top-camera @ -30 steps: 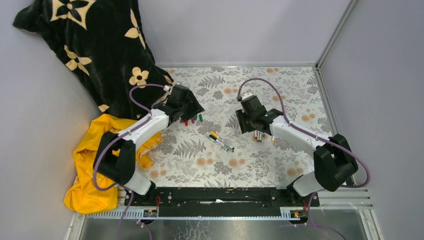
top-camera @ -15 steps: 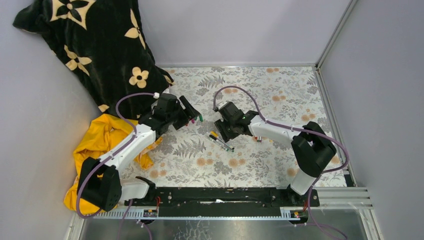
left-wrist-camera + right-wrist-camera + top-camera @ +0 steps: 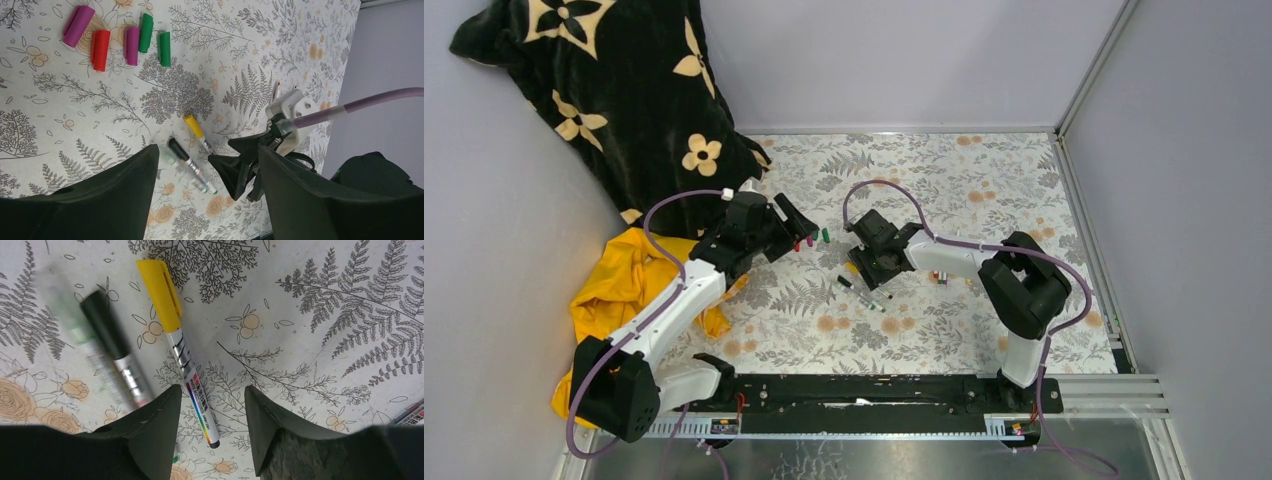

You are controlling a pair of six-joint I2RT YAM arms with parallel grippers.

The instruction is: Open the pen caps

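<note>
Right jaws straddle yellow-capped pen [image 3: 186,362].

Soft, even light filled the booth from overhead, and the pale floral tablecloth [image 3: 984,180] showed only faint, fuzzy shadows beneath the arms. In the top view the brushed metal strip [image 3: 824,462] at 6 o'clock carried a dull glare. In the right wrist view the yellow-capped white pen [image 3: 175,347] was crisp, while the black-capped pen [image 3: 112,347] and the pale greenish pen [image 3: 70,325] at 9 o'clock were smeared. The black right gripper [image 3: 211,390] at 6 o'clock was a dark, featureless silhouette.
</note>
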